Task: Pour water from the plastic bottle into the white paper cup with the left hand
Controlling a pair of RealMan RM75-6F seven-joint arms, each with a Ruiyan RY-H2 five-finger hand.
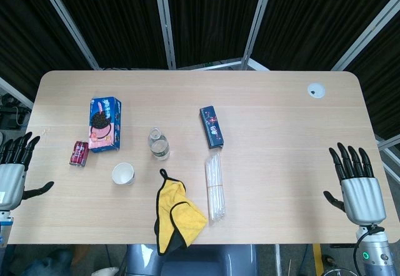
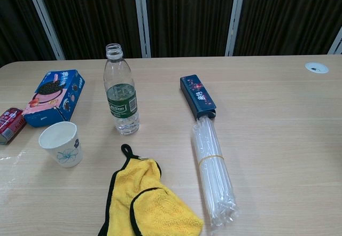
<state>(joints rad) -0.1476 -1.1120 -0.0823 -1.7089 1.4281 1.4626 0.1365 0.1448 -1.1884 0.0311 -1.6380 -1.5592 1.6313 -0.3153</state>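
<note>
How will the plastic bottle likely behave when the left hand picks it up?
The plastic bottle is tall, narrow and only part full, so it is probably light and apt to tip. It has no cap, so tilting may spill. Its thin clear wall likely dents under the left hand.

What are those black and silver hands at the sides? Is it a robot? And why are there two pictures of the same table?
Yes, it is a robot with two arms. Its left hand and right hand rest open at the table's edges, holding nothing. One picture comes from a camera in its head, looking down; the other from its chest, looking across the table. That is why the things look different. On the table stand a plastic bottle with no cap and a little water, and a white paper cup. There are also a blue cookie box, a red can lying down, a yellow cloth, a small dark blue box and a bundle of clear straws.
</note>
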